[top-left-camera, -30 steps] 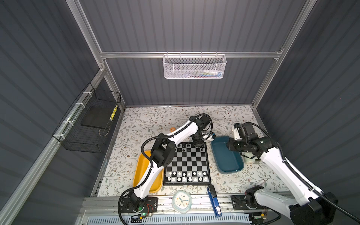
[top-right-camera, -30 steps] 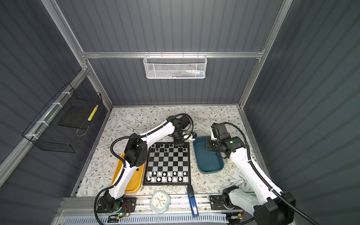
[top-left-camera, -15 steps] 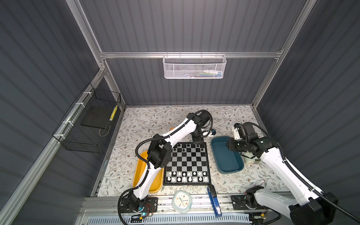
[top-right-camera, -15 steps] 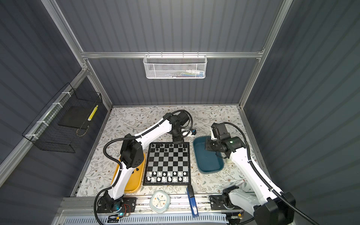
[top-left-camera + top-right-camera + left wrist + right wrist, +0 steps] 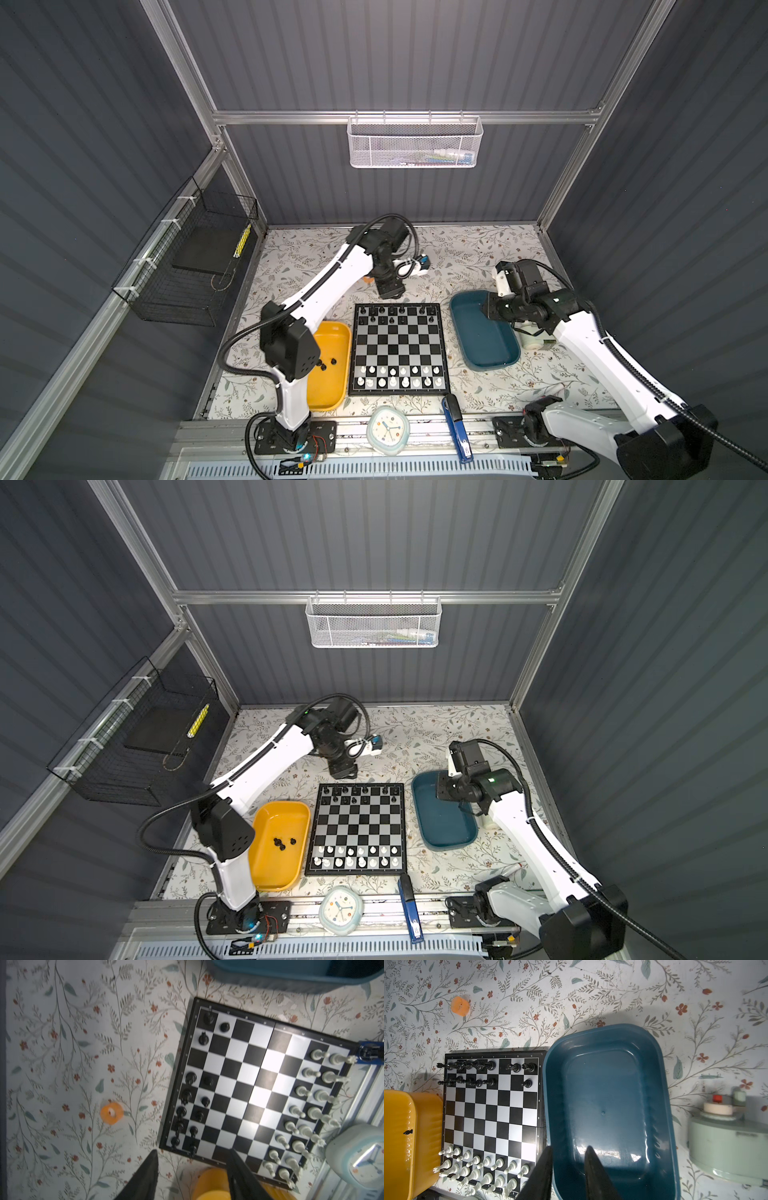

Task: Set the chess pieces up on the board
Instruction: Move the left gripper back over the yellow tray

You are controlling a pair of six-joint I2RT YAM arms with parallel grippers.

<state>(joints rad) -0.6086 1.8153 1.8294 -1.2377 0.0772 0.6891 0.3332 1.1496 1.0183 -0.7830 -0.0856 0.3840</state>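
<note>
Three black chessmen (image 5: 282, 846) still lay in the yellow tray (image 5: 270, 870); right fingers (image 5: 544, 1174) hung narrowly parted, empty, above the teal tray (image 5: 612, 1095); left fingers (image 5: 146, 1180) had widened, empty, withdrawing just beyond the far edge of the board (image 5: 259, 1088); another piece likely delivered.

**Top view.** The chess pieces (image 5: 399, 375) are too small to tell by kind. The left arm's elbow covers a corner of the yellow tray (image 5: 332, 390). The right arm hides most of a pale container (image 5: 530, 340). The contents of the mesh basket (image 5: 415, 145) cannot be made out.

**Left wrist view.** The left pincer (image 5: 193, 1176) is cut off by the picture's edge. So are the blurred teal tray (image 5: 291, 978) and the clock (image 5: 357, 1159).

**Right wrist view.** The right pincer (image 5: 569, 1174) also runs off the edge.
</note>
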